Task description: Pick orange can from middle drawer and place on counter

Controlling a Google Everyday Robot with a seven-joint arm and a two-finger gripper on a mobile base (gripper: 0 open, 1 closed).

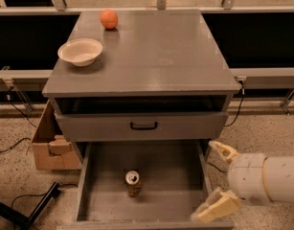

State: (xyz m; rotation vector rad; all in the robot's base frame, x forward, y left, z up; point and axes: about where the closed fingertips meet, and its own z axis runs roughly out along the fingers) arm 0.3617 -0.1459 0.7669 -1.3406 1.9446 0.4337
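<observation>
The orange can (132, 182) stands upright on the floor of the open middle drawer (170, 176), left of its centre, silver top up. Above it is the counter (156, 56), the grey cabinet top. My gripper (219, 178) is low at the right, over the drawer's right wall and front right corner. It is open and empty, with one cream finger (224, 151) toward the back and the other (216, 207) at the front. The can is well to its left, apart from it.
A white bowl (80, 51) and an orange ball (108, 19) sit on the counter's left side. A closed drawer front with a black handle (143, 126) is above the open drawer. A cardboard box (48, 145) and a black floor bar (27, 212) lie left of the cabinet.
</observation>
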